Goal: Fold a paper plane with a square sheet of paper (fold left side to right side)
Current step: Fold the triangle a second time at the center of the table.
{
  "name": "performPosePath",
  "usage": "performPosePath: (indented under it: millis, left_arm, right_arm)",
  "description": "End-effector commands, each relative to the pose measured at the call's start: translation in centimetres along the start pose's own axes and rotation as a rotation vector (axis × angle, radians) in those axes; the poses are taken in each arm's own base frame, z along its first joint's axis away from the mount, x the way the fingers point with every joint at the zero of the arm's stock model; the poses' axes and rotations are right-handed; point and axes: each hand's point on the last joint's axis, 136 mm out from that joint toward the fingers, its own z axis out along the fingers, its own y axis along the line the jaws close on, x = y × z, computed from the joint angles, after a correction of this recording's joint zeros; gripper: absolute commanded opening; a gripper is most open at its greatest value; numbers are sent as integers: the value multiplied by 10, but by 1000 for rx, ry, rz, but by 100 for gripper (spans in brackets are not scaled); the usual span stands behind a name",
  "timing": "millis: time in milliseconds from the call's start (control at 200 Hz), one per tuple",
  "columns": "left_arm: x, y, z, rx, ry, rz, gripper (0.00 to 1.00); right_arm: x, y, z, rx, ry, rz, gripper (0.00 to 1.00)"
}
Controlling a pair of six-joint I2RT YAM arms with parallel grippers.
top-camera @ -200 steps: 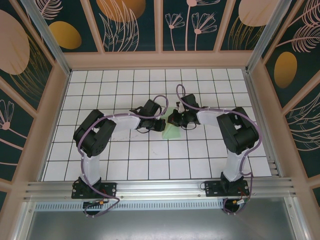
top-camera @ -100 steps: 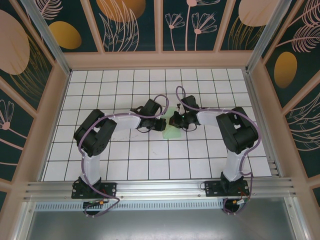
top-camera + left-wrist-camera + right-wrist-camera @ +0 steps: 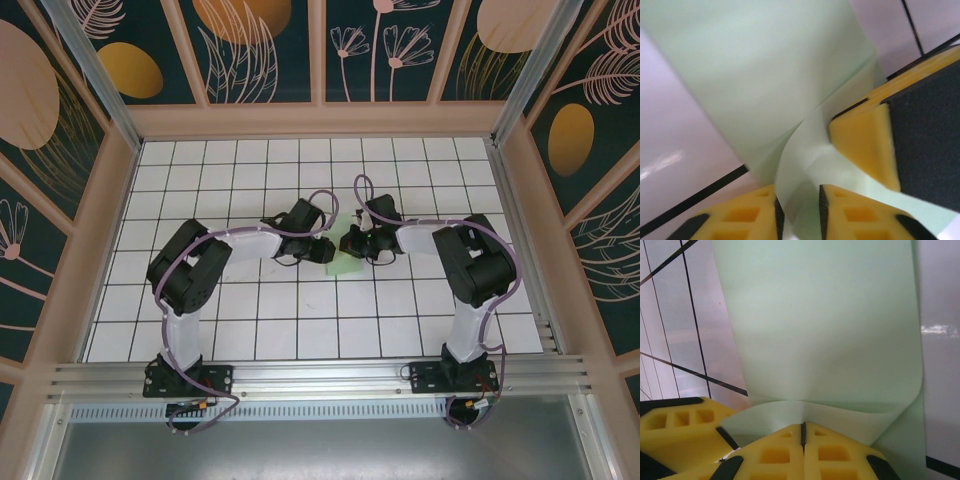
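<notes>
The sheet [image 3: 345,265] lies near the middle of the tiled table [image 3: 250,310], caught between the two claws, which meet tip to tip over it. Seen from above, the left claw [image 3: 327,250] reaches in from the left and the right claw [image 3: 347,240] from the right, with pale green showing just below them and a little above. In the right wrist view the right claw [image 3: 802,425] is closed, pads meeting in a thin seam, and a curled edge of the sheet [image 3: 820,325] is pinched at its tips while the rest spreads flat ahead. In the left wrist view the left claw [image 3: 798,192] stands a narrow gap apart, a raised flap of the sheet [image 3: 755,75] running up through that gap. A finger [image 3: 862,145] of the right claw presses in close on the right.
</notes>
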Motion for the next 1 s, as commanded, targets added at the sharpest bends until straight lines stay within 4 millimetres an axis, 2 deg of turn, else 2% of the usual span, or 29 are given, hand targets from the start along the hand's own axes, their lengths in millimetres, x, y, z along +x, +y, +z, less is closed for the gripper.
performPosePath:
  millis: [0,135,265,390,550,656,821,996]
  left_arm:
    - [-11,8,-29,-84,-36,-1,34]
    - [-13,-3,-48,-44,-66,3,38]
    - [-7,-33,-57,118,-62,0,40]
    - [3,-61,-53,242,-34,8,40]
    - [11,-84,-39,323,11,21,40]
    - [18,-84,-27,315,41,22,40]
    - [31,-65,-10,243,73,9,40]
    - [40,-59,-3,232,89,-3,40]
  right_arm:
    - [31,-54,4,164,69,85,2]
    - [29,-52,4,158,65,84,2]
    - [28,-51,3,153,65,81,2]
    - [27,-50,4,150,66,79,2]
    - [27,-50,4,153,68,76,2]
    - [27,-50,4,154,69,74,2]
    - [27,-50,4,153,71,74,2]
    - [26,-49,3,154,70,71,2]
